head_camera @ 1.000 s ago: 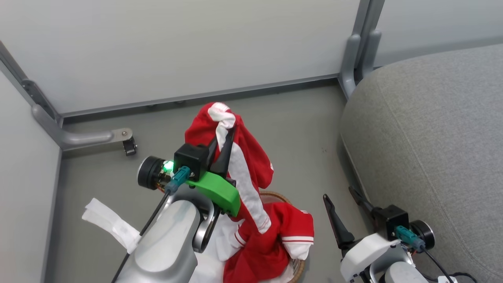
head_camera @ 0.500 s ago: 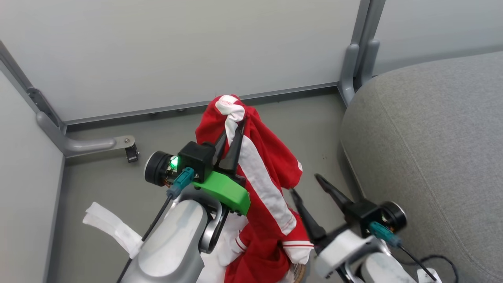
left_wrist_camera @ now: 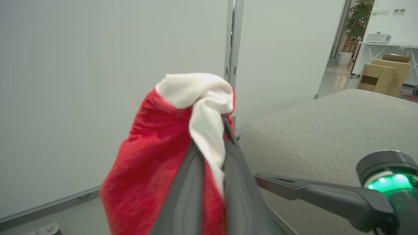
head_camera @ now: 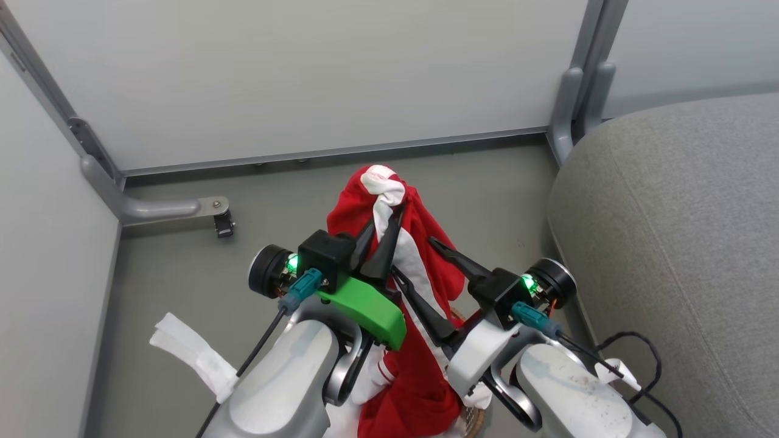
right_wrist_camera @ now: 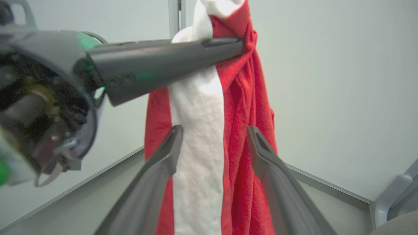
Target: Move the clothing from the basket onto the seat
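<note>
The left fingers [head_camera: 384, 243] are pinched tight on the white stripe of a red garment [head_camera: 356, 210], holding it up over the basket [head_camera: 471, 418] (a bit of its brown rim shows at the head view's bottom edge). The right fingers [head_camera: 459, 263] stand wide, one on each side of the hanging cloth, lower down. The grey seat [head_camera: 669, 231] lies to the right, apart from the garment.

— What colour is the clothing [head_camera: 420, 219]?
— Red, with a broad white stripe [head_camera: 414, 267] and a white cuff [head_camera: 380, 179].
— And the seat [head_camera: 669, 243] beside it?
— Light grey, woven. The left gripper [head_camera: 387, 214] has dark fingers [head_camera: 380, 255] and a bright green mount [head_camera: 365, 304].
</note>
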{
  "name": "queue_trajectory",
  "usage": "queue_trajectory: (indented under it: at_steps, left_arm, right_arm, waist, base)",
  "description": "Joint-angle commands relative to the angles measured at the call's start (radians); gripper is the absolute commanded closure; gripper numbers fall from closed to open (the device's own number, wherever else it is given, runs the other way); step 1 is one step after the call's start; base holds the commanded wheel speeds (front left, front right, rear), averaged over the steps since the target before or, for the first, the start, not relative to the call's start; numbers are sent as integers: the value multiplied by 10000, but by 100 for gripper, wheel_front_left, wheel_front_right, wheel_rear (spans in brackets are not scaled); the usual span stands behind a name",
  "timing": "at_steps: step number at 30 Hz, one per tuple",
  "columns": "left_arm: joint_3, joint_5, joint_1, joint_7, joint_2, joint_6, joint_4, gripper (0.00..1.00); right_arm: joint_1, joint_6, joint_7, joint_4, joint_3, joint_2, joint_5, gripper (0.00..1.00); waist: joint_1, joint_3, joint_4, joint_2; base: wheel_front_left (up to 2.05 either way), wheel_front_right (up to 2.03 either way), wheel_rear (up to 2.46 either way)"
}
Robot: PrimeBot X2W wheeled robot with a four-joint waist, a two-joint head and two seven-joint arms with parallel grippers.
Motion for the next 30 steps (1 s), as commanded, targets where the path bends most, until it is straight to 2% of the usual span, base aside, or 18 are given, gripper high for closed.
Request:
queue_trajectory:
  at_steps: [1,11,12,13,22,23,24,25,26,30]
  left_arm:
    - [-95,-120,-224,-7,31,30,-63,100]
    - [-1068,-739,-411,-7,26,41,-356,100]
    - [-1123,-749,-405,-7,28,48,-326,100]
    - [-1171,-782,-403,-9,26,63,-292,100]
    - [-878,-570,-417,-9,28,280,50,100]
    - [-751,-485,-378,-10,31,313,57,96]
    - [-637,-420,-335,-10,34,345,62,70]
    - [-521,-334,-255,-9,43,379,57,50]
    - [-432,-251,-173,-7,43,372,89,0]
    - [24,159,57,-6,43,421,189,0]
  right_arm:
    - [-210,-7,-22,151,26,-52,110,0]
    - [-1107,-7,-22,1273,280,-46,753,0]
    - [-1163,-7,-22,1330,308,-45,828,65]
    - [-1218,-7,-22,1383,359,-41,907,100]
    - [-785,-10,-22,1192,-84,-51,1121,100]
    - [-723,-10,-20,1117,-245,-65,1131,100]
    - [-661,-10,-20,1044,-341,-67,1130,100]
    - [-559,-10,-22,939,-456,-68,1140,100]
    - [-484,-10,-22,867,-532,-62,1116,100]
    - [-289,-8,-22,524,-874,-42,976,100]
  waist:
    - [1,34,177,-1]
    - [1,26,844,-1]
    - [1,19,878,-1]
    - [1,15,916,-1]
    - [1,219,722,-1]
    - [1,269,625,-1]
    - [1,303,543,-1]
    - [1,348,421,-1]
    - [1,378,319,-1]
    - [1,469,-250,-1]
  base:
    - [0,0,0]
    - [0,0,0]
    - [0,0,0]
    - [0,0,0]
    - [0,0,0]
    - [0,0,0]
    - [0,0,0]
    - [0,0,0]
    - [0,0,0]
    - [0,0,0]
